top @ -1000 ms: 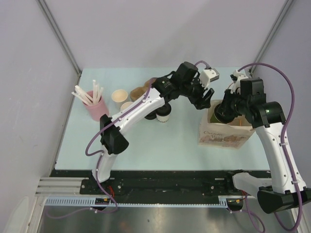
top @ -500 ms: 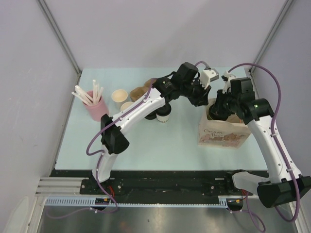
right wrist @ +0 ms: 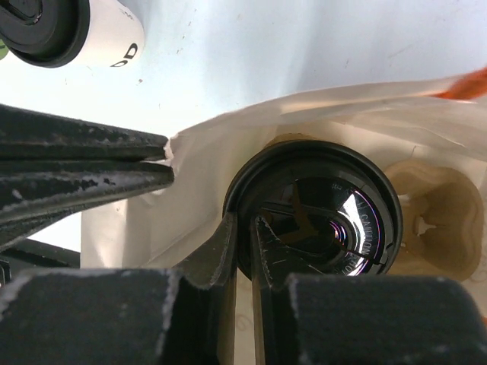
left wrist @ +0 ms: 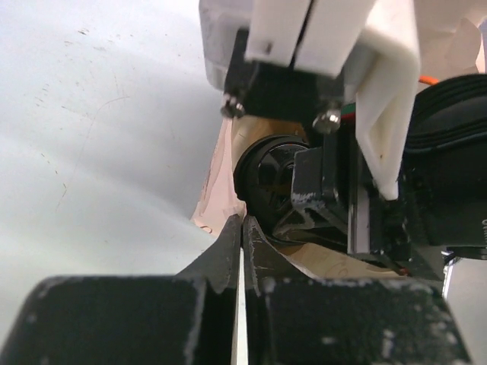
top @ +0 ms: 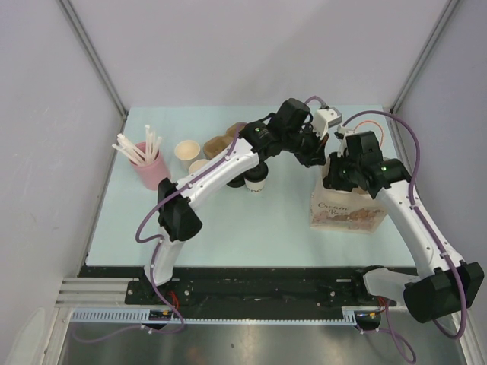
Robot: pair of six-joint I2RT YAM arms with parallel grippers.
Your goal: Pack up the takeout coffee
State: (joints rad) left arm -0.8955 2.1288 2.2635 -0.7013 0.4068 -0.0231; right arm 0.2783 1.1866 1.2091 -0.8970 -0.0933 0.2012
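One takeout coffee cup, its black lid facing me, hangs inside the mouth of the paper bag. My right gripper is shut on the lid's rim, and the cup's side is hidden. From above, the right gripper sits over the bag's left half. My left gripper is shut on the bag's upper left edge, seen from above at the left gripper. The white-sided takeout coffee stands upright on the table left of the bag, under the left arm; it also shows as the white cup.
A pink cup of white straws stands at the left. Lidless paper cups cluster to the left of the white coffee. A beige moulded insert lies inside the bag to the right of the held cup. The left arm arches across the middle of the table.
The left gripper has closed on the bag's edge. The right arm has swung left and brought the lidded cup over and into the bag's mouth.
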